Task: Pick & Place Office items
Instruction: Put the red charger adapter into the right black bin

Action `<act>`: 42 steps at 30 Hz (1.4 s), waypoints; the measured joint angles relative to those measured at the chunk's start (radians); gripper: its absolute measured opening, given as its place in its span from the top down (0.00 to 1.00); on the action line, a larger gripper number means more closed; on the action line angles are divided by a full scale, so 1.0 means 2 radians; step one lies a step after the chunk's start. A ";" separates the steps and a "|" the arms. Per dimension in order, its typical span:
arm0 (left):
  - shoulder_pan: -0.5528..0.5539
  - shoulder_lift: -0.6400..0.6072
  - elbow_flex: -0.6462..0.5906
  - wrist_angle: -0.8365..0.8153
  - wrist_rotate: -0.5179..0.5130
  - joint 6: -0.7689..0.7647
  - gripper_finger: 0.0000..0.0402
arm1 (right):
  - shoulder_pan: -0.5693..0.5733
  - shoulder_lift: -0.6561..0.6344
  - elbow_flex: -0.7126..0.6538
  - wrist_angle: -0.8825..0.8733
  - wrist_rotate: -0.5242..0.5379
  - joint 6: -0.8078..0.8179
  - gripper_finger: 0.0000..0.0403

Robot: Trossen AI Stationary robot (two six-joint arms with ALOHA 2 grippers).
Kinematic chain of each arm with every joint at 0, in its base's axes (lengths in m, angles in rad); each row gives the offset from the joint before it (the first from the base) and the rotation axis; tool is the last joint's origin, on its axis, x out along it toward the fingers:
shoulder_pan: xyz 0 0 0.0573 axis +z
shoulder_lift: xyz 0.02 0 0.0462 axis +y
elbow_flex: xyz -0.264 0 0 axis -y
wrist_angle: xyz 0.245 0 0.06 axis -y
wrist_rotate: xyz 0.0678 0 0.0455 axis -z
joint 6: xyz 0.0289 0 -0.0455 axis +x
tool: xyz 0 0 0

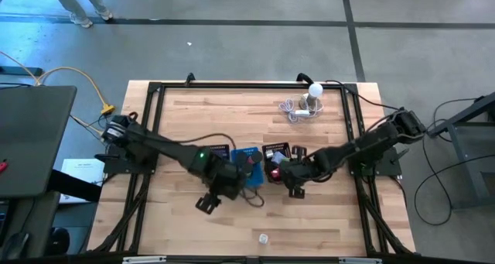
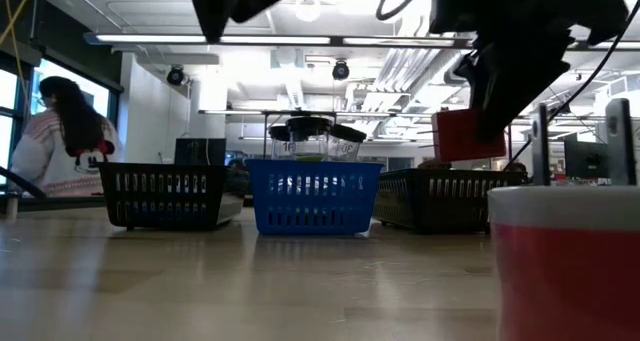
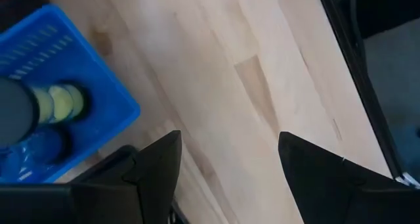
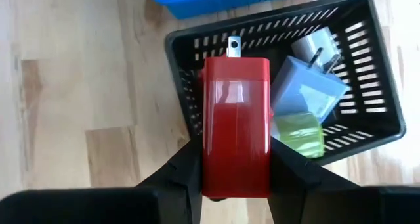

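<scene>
Red block (image 4: 235,125) is clamped between the right gripper (image 4: 236,159) fingers, at centre of the right wrist frame, with a metal tab at its far end. Just beyond it lies the black tray (image 4: 367,135), already holding grey, pale blue and green items at the frame's right. In the high view the right gripper (image 1: 295,184) sits at lower centre, right of the blue tray (image 1: 248,157). For a clean placement, the block should be carried fully over the tray opening, clear of the near wall, lowered until close to the contents, then released; dropping from height risks a bounce off the rim. The left gripper (image 3: 228,163) hangs spread and empty above bare table (image 3: 275,66) beside the blue tray (image 3: 98,92).
</scene>
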State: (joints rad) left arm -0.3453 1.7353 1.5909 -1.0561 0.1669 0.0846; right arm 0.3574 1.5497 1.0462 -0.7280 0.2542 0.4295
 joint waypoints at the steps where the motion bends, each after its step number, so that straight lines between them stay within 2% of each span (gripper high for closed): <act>1: 0.007 0.000 0.000 -0.005 0.007 0.005 0.39 | -0.003 0.000 0.000 0.000 -0.001 -0.006 0.73; 8: 0.042 -0.011 -0.002 -0.008 0.072 0.034 0.39 | 0.003 0.000 0.000 -0.008 -0.015 -0.030 0.73; 16: 0.040 -0.012 -0.003 -0.007 0.079 0.007 0.39 | 0.011 0.000 0.000 -0.006 -0.023 -0.074 0.73; 27: -0.037 -0.014 -0.012 0.025 0.074 -0.019 0.39 | -0.012 0.000 0.000 -0.039 -0.028 -0.137 0.73; 32: -0.068 -0.014 -0.012 0.044 0.053 -0.033 0.39 | -0.026 0.000 0.000 -0.041 -0.055 -0.163 0.73; 42: -0.097 -0.014 -0.012 0.075 0.031 -0.052 0.39 | -0.037 0.005 0.000 -0.031 -0.079 -0.203 0.73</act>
State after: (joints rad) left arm -0.5396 1.7073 1.5668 -0.9067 0.2283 -0.0200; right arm 0.2844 1.5597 1.0462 -0.7892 0.0971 0.0235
